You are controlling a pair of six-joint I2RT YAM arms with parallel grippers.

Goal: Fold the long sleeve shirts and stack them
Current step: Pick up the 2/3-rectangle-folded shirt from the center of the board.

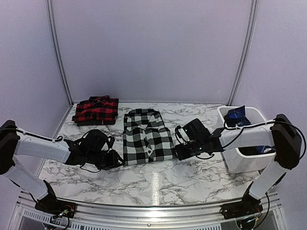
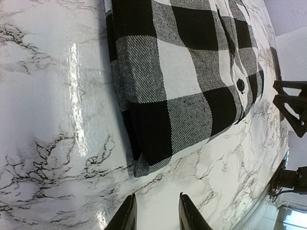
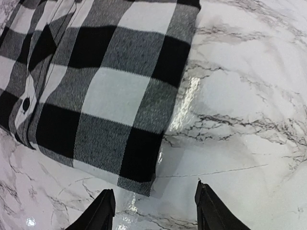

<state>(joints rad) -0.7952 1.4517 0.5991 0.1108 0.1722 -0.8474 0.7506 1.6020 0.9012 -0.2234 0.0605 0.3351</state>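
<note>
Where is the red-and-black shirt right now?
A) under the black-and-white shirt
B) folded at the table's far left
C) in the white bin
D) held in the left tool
B: the red-and-black shirt lies folded at the far left of the table, apart from the black-and-white shirt in the middle.

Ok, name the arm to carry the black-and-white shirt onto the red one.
Left, probably: the left gripper sits at the edge of the black-and-white shirt nearest the red shirt; the right gripper is at the opposite edge.

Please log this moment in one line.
black-and-white shirt: folded, centre | red-and-black shirt: folded, rear-left | left gripper: open, empty | right gripper: open, empty
</note>
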